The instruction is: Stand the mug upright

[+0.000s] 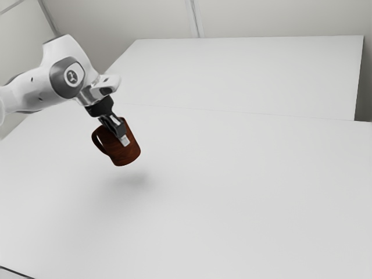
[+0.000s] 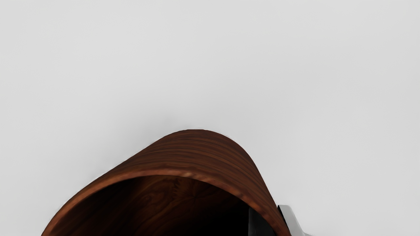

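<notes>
The jaws are closed on the wall of the mug point(image 1: 120, 152), one jaw inside its mouth and the other against its outside, as the wrist view shows at the rim point(image 2: 157, 172). The mug hangs below the jaws, clear of the counter point(image 1: 244, 186), with its shadow point(image 1: 136, 178) lying beneath it. It leans: the mouth faces back toward the arm point(image 1: 49, 87), the base points down and away from it, and the handle point(image 1: 95, 140) sits on the arm's side of the jaws.

I judge the step in hand to be righting the mug in the air. The next move calls for turning the jaws until the base is level with the counter, then lowering gently. The jaws should open only once the base sits flat; let go at this slant, it could tip over.
</notes>
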{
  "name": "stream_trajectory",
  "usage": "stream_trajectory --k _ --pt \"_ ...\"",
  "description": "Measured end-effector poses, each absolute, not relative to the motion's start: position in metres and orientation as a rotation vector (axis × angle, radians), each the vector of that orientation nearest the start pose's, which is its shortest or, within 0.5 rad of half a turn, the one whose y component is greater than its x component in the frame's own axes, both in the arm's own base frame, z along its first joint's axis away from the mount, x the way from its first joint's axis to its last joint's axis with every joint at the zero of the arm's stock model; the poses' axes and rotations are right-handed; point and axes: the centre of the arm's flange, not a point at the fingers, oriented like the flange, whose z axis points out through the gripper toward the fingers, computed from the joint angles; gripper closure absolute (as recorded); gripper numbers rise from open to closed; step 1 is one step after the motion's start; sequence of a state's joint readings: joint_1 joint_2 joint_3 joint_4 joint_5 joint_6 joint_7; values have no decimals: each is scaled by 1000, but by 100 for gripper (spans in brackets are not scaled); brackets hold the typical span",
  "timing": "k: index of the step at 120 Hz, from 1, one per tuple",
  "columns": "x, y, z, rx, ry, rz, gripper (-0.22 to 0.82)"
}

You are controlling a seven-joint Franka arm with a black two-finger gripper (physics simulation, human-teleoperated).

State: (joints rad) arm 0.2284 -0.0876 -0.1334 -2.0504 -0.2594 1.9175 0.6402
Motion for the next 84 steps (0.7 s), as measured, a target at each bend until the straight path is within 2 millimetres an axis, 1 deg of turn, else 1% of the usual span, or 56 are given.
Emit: stream_trajectory --k 16,25,38,57,66,84 --pt "503 15 479 -3225 703 -38 76" --pt "490 7 468 -3203 669 -20 75" --pt "478 -6 453 -3177 635 -36 75" --pt "468 -25 431 -3156 600 -80 76" --pt "464 -29 418 -3150 575 -102 75" --pt "459 -36 400 -3139 535 -176 76"
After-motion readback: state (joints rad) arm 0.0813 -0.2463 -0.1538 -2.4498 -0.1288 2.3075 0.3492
